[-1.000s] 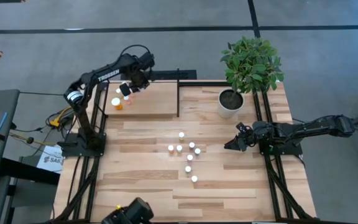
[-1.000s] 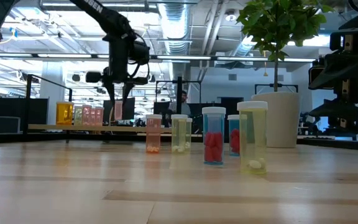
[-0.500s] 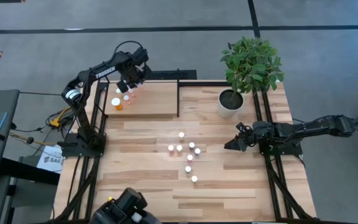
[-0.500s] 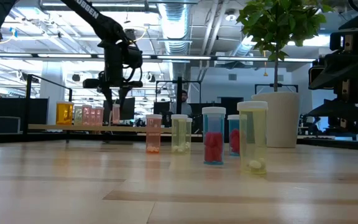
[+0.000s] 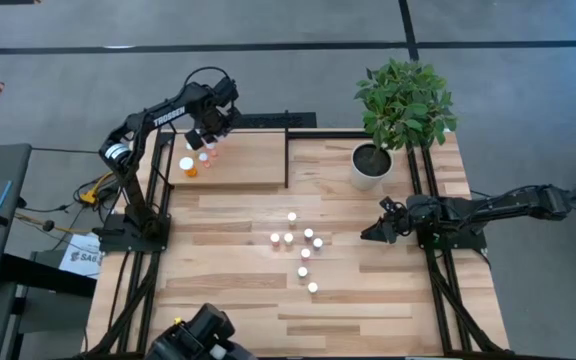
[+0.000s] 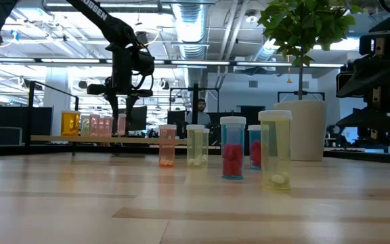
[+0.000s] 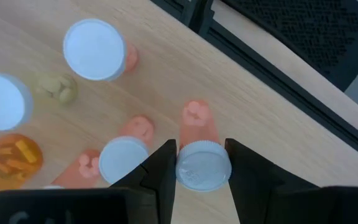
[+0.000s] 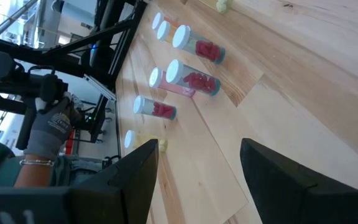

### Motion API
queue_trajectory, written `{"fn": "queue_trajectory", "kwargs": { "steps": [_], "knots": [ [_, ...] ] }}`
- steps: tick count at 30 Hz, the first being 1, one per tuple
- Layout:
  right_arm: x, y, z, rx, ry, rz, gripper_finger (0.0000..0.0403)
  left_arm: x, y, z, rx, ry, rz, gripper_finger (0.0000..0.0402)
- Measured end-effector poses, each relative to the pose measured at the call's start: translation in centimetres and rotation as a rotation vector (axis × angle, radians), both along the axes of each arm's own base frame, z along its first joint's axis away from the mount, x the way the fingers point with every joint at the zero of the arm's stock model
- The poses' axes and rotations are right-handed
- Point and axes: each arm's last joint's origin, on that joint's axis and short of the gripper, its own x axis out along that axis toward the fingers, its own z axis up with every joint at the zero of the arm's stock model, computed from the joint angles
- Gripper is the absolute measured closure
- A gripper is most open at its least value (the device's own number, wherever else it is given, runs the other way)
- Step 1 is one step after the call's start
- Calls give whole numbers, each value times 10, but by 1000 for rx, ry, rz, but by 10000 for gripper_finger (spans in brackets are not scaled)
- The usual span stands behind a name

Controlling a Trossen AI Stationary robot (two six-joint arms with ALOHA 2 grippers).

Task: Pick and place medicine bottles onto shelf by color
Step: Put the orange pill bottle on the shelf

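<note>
Up at the shelf point(image 5: 233, 160), left claw point(image 7: 202, 163) clenched around a pink bottle point(image 7: 202, 158) by its white cap, bottle base down on the shelf board. Just beside it on the shelf, more pink bottles point(image 7: 123, 158), a yellowish one and an orange bottle point(image 5: 187, 167). Below the shelf on the tabletop point(image 5: 368, 300), eight white-capped bottles point(image 5: 306, 254) clustered. Right of that cluster, right claw point(image 5: 376, 232) released, fingers spread, low over the tabletop beside the plant pot point(image 5: 369, 167).
</note>
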Motion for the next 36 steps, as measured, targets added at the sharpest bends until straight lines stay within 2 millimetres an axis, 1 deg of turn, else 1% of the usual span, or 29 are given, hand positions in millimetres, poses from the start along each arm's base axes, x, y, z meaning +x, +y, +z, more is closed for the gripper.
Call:
{"fn": "queue_trajectory", "kwargs": {
  "steps": [22,29,36],
  "knots": [
    [0,0,0,0,0,0,153,5,-3,0,20,11,-8,289],
    [0,0,0,0,0,0,153,9,0,-11,-22,7,1,289],
    [0,0,0,0,0,0,153,7,2,-11,-21,3,4,289]
  ]
}}
